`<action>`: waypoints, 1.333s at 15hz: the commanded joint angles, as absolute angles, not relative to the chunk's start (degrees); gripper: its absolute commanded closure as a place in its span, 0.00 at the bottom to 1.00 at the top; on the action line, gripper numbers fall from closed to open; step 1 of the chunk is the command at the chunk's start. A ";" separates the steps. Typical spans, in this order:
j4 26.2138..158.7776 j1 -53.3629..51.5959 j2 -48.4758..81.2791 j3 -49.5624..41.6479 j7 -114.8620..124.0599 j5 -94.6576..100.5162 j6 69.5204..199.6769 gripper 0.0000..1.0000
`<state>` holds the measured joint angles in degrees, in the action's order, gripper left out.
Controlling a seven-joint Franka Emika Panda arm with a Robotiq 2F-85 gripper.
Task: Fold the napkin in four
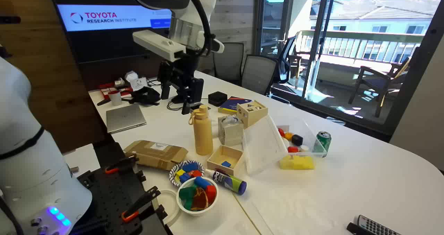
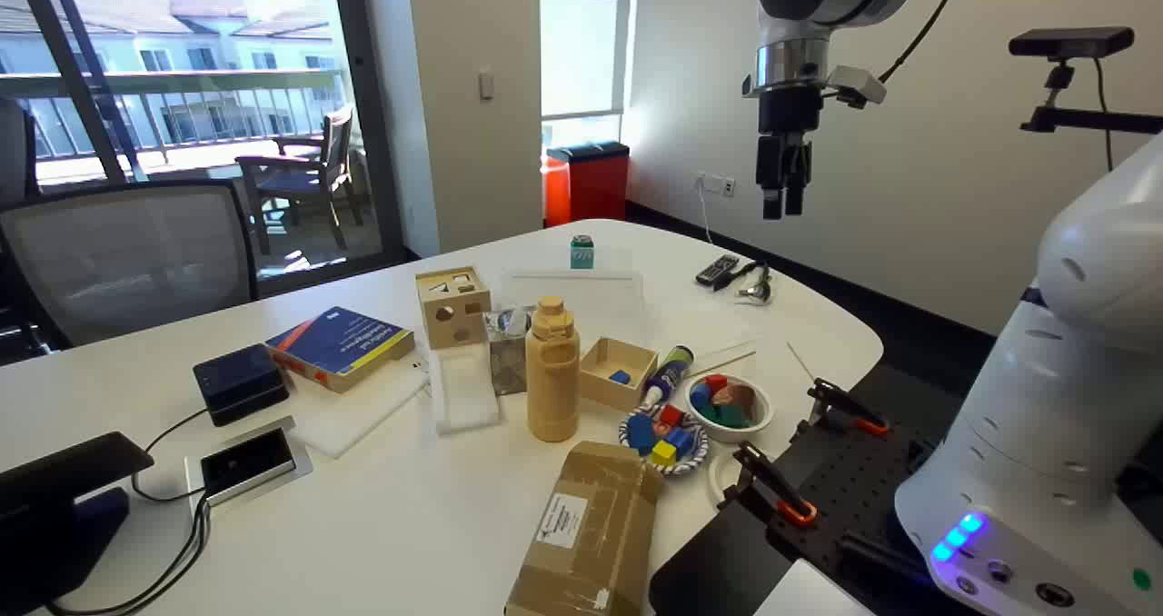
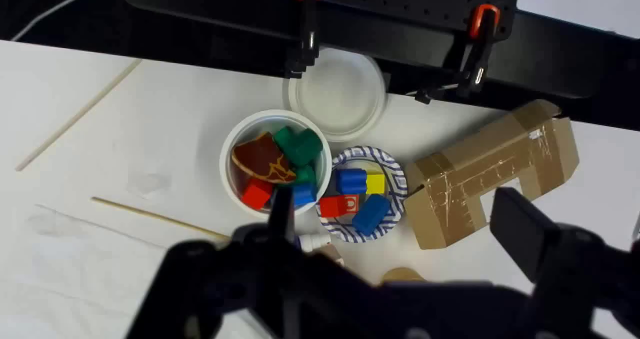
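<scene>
No napkin can be told for certain. A faint, wrinkled white sheet (image 1: 295, 207) lies flat on the white table in an exterior view; it also shows at the lower left of the wrist view (image 3: 65, 264). I cannot tell if it is the napkin. My gripper (image 1: 176, 101) hangs high above the table, pointing down; it also shows in an exterior view (image 2: 783, 205). In the wrist view the gripper (image 3: 395, 204) has its fingers wide apart with nothing between them. It is well above the objects and touches none.
A white bowl (image 3: 227, 154) and patterned bowl (image 3: 395, 174) hold blocks. Near them are a cardboard box (image 1: 158, 153), a tall tan bottle (image 1: 203, 134), a wooden box (image 1: 216, 165), a glue bottle (image 1: 230, 182), a plastic bin (image 1: 308, 132), a green can (image 1: 323, 141) and thin sticks (image 3: 80, 114).
</scene>
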<state>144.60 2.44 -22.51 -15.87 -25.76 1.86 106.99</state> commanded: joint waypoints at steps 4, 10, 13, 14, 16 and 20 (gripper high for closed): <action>140.03 2.68 -15.85 -15.78 -28.55 -1.27 109.86 0.00; 124.60 4.78 2.03 -17.13 -36.95 -7.63 111.48 0.00; 115.02 9.06 12.65 -16.09 -40.54 -9.12 109.22 0.00; 111.77 10.92 16.37 -15.67 -41.78 -9.48 108.45 0.00; 105.20 15.15 23.28 -14.58 -44.35 -10.50 105.86 0.00; 92.44 23.57 35.64 -11.83 -46.25 -11.54 101.57 0.00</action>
<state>103.52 18.15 26.96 -14.01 -44.73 -10.13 106.93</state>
